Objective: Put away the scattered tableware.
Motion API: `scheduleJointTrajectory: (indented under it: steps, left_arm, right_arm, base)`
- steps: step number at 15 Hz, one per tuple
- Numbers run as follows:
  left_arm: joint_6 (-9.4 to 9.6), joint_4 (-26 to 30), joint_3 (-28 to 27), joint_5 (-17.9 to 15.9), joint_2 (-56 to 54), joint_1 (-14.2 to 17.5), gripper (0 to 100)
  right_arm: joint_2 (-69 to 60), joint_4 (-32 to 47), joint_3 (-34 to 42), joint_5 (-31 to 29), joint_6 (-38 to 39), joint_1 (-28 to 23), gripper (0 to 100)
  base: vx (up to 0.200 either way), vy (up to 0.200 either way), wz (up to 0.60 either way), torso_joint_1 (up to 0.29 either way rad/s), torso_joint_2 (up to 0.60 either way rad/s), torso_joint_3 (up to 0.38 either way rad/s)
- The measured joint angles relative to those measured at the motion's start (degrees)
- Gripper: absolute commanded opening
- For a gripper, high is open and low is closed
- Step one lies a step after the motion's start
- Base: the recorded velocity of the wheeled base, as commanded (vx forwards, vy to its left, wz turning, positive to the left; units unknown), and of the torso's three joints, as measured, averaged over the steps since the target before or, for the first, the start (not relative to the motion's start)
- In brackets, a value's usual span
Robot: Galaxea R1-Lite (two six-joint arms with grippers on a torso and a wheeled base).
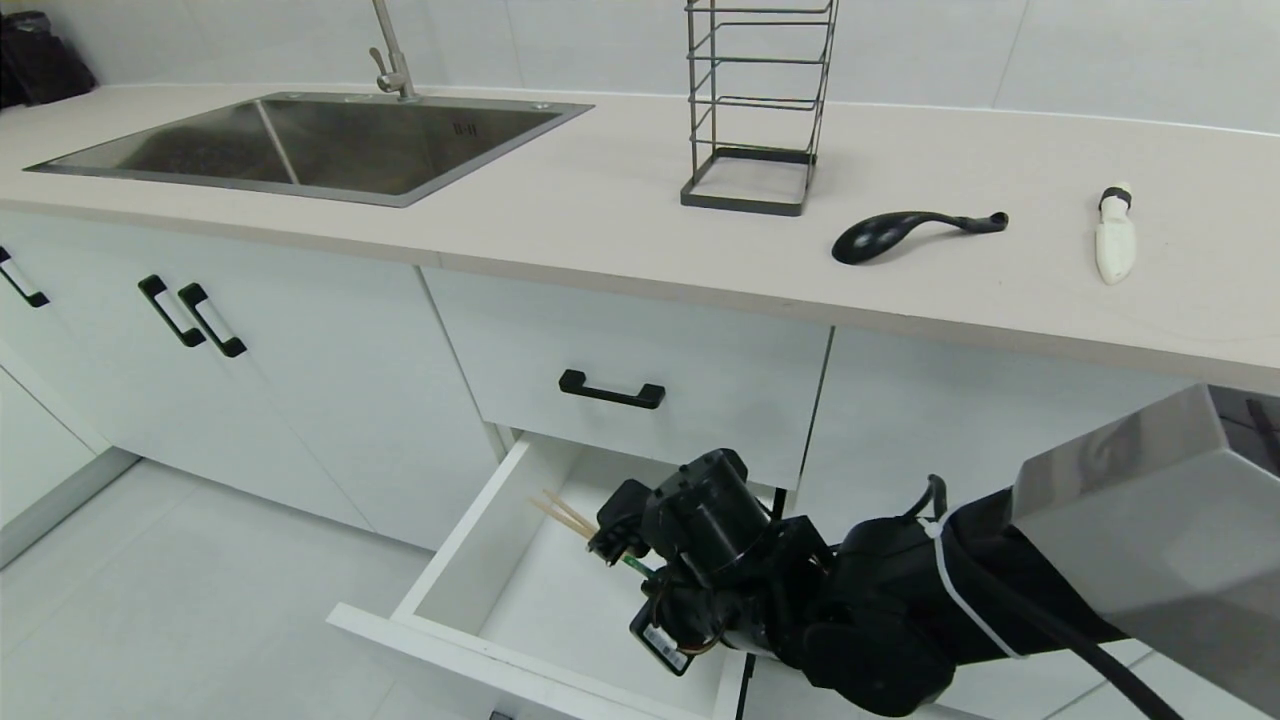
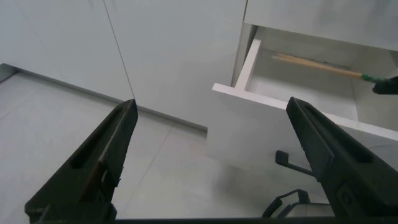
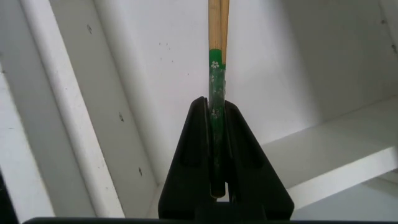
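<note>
The right claw [image 1: 608, 545] is shut tight on the chopsticks [image 1: 565, 517] and holds them over the open drawer [image 1: 468, 535], not yet let go. The black spoon [image 1: 880, 235] and white knife [image 1: 1114, 245] lie on the counter [image 1: 620, 220] above the drawer. The left claw [image 2: 211, 107] hangs wide open beside the drawer.

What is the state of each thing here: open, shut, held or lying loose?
lower drawer, pulled open
upper drawer, shut
chopsticks, held over the lower drawer
right gripper, shut on chopsticks
left gripper, open, empty
black spoon, lying on the counter
white knife, lying on the counter
</note>
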Motion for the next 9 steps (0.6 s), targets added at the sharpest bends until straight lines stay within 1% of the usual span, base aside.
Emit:
scheduleJointTrajectory:
  steps: [3, 9]
  left_arm:
    - [0.00, 0.00, 0.00, 0.02, 0.00, 0.00, 100]
    - [-0.07, 0.00, 0.00, 0.02, 0.00, 0.02, 100]
  right_arm:
    - [2.23, 1.97, -3.34, -0.88, 0.60, -0.09, 0]
    - [5.29, 2.17, -4.86, -1.74, 1.06, -0.06, 0]
  base:
    - [0.000, 0.000, 0.00, 0.000, 0.00, 0.000]
    - [0.000, 0.000, 0.00, 0.000, 0.00, 0.000]
